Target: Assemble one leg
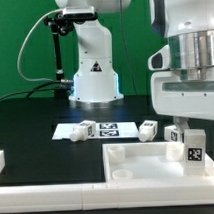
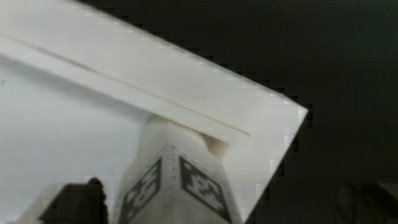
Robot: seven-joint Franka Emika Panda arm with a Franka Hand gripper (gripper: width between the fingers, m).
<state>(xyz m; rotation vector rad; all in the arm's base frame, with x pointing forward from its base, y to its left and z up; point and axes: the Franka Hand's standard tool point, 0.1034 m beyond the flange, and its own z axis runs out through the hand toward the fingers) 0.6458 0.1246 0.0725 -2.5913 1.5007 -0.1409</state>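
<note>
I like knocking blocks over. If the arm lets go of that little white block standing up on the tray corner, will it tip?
Probably not: the leg stands upright, its lower end in the socket at the tray corner. It looks like stiff plastic, so it likely wouldn't bend. Its flat sides suggest it wouldn't roll.

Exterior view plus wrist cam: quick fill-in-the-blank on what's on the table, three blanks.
1. The upright leg stands at a ___ of the tray.
2. The table has a ___ top.
3. A loose leg lies on the ___ board, behind the tray.

Missing words: corner; black; marker
</note>
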